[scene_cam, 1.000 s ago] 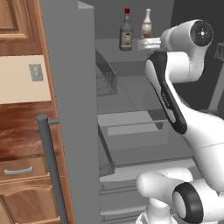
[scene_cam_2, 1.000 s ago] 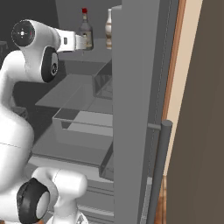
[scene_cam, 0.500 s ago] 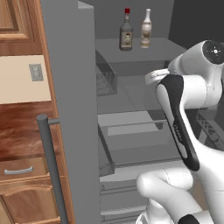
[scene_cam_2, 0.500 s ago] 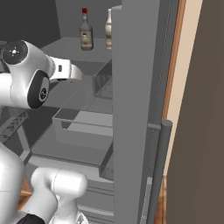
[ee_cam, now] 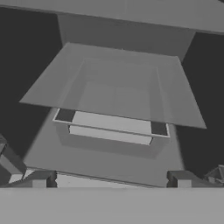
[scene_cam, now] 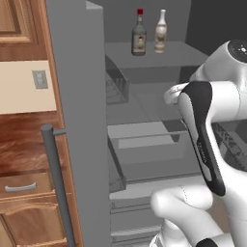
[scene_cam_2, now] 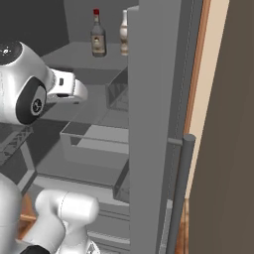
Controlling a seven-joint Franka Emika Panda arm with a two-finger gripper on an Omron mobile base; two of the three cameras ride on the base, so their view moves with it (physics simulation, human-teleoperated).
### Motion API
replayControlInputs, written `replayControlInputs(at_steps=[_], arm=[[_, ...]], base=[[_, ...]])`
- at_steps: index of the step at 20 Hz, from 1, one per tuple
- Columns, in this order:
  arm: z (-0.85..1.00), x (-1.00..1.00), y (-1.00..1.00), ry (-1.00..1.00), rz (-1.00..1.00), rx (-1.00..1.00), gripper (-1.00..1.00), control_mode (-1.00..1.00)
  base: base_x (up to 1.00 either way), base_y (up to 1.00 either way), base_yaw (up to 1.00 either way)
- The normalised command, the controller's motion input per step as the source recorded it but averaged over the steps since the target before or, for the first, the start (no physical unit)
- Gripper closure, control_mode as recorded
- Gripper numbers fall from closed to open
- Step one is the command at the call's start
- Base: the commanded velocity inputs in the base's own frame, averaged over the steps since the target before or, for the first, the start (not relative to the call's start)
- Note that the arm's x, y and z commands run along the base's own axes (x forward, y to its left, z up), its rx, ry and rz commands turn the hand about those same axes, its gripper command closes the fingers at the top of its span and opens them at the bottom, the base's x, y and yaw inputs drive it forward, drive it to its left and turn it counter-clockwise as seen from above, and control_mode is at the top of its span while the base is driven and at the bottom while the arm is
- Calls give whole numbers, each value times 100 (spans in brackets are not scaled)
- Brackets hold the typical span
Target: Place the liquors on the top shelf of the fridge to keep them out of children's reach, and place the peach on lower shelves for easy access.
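Observation:
Both liquors stand upright on the top shelf (scene_cam: 166, 52) of the open fridge (scene_cam: 77, 111): the dark grey bottle with the red cap (scene_cam: 139, 34) on the left, and the slimmer cream-white bottle (scene_cam: 160, 32) close beside it. From the right base view they are the dark bottle (scene_cam_2: 98, 34) and the cream bottle (scene_cam_2: 124, 33). My gripper (ee_cam: 109, 179) is open, nothing between its fingertips (ee_cam: 40, 178). It faces a lower shelf (ee_cam: 118, 87) and a clear drawer (ee_cam: 111, 127) beneath it. My wrist (scene_cam_2: 67, 88) hangs at mid-shelf height, well below the bottles. The peach is out of view.
The open fridge door (scene_cam_2: 154, 124) with its vertical bar handle (scene_cam_2: 178, 193) stands close on the right. Door bins (scene_cam: 116, 87) line its inner side. Wooden cabinets with a drawer (scene_cam: 21, 185) and a wall outlet (scene_cam: 39, 79) are at the left.
My arm has drawn back and swung down from beside the bottles on the top shelf to the height of the lower shelves. Both bottles have stayed where they stood.

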Motion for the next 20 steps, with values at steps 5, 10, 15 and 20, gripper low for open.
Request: replayControlInputs(at_steps=[5,10,15,20], arm=[[0,0,0,0,0,0,-100,100],[0,0,0,0,0,0,-100,100],[0,0,0,0,0,0,-100,100],[0,0,0,0,0,0,-100,100]], base=[[-74,0,26],[-91,4,49],[-52,52,61],[2,97,63]])
